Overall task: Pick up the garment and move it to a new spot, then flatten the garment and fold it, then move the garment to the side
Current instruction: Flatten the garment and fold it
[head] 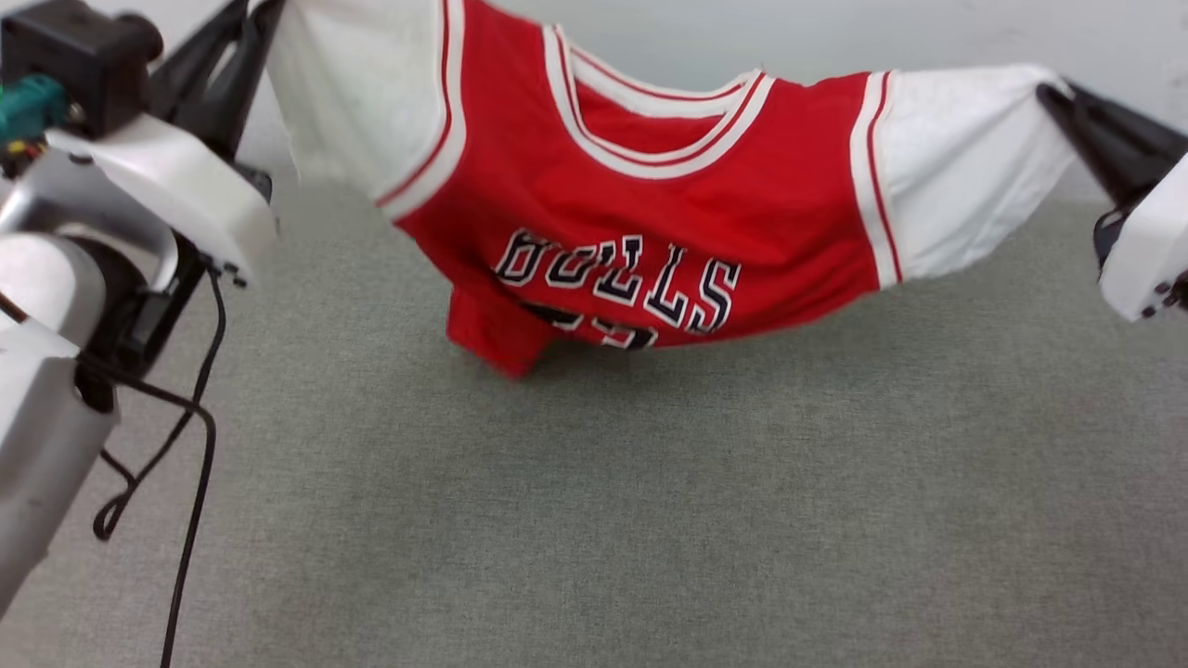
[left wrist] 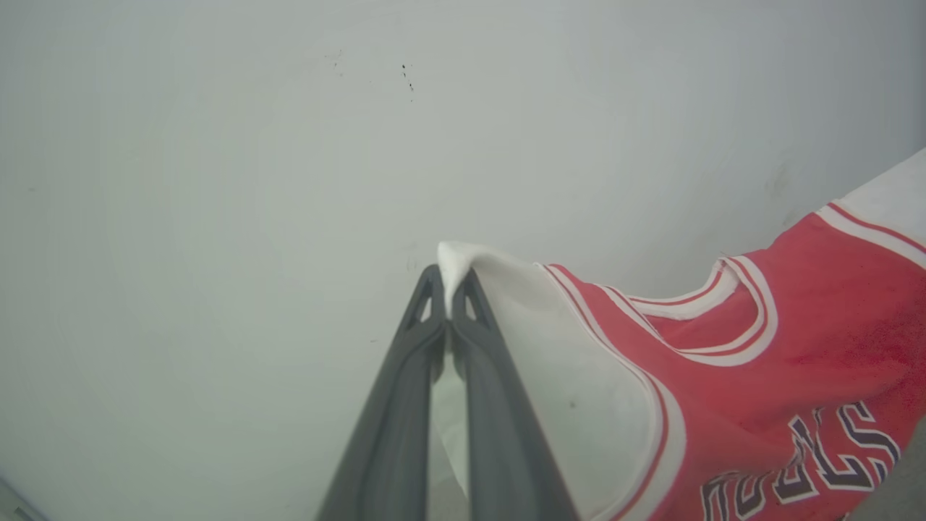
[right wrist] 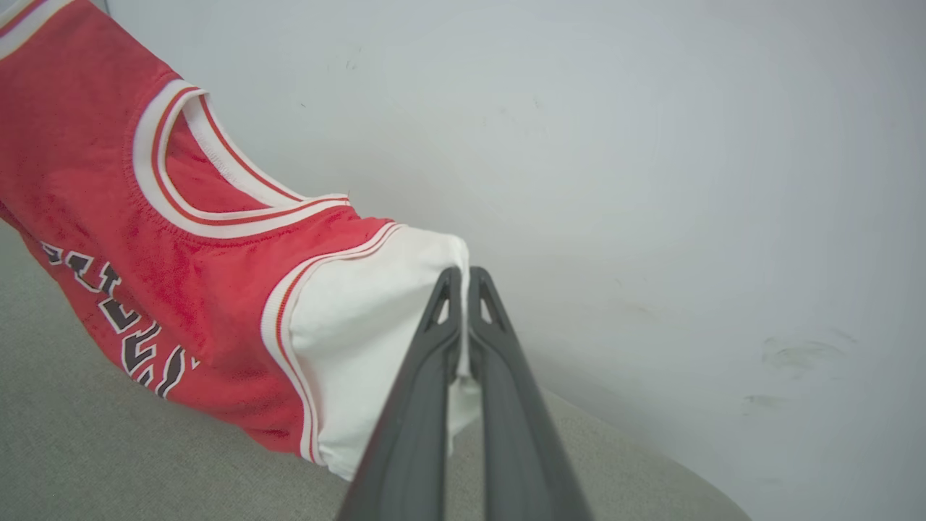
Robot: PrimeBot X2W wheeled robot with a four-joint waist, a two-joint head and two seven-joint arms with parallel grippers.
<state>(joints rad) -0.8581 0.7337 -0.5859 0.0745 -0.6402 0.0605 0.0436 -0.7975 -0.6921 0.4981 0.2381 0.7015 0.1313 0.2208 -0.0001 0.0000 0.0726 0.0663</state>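
This is a bare robot test room or lab, not a home. Past the tips of the left gripper (left wrist: pixel 448 278) stands a plain pale wall (left wrist: pixel 217 145) with a few dark specks (left wrist: pixel 406 76); beyond the right gripper (right wrist: pixel 463 278) it bears grey scuffs (right wrist: pixel 796 354). Under both lies flat grey felt-like cloth (head: pixel 650 520) (table or floor, I cannot tell), and a loose black cable (head: pixel 192 538) dangles beside the left arm (head: pixel 37 417).

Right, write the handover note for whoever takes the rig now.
The left end effector is shut on the garment, pinching one white sleeve.
The right end effector is shut on the other sleeve.
The garment hangs stretched between them, front facing the head camera, hem bunched at the grey surface.
Done: pickup.
Left: lay it down, flatten, fold, move aside.
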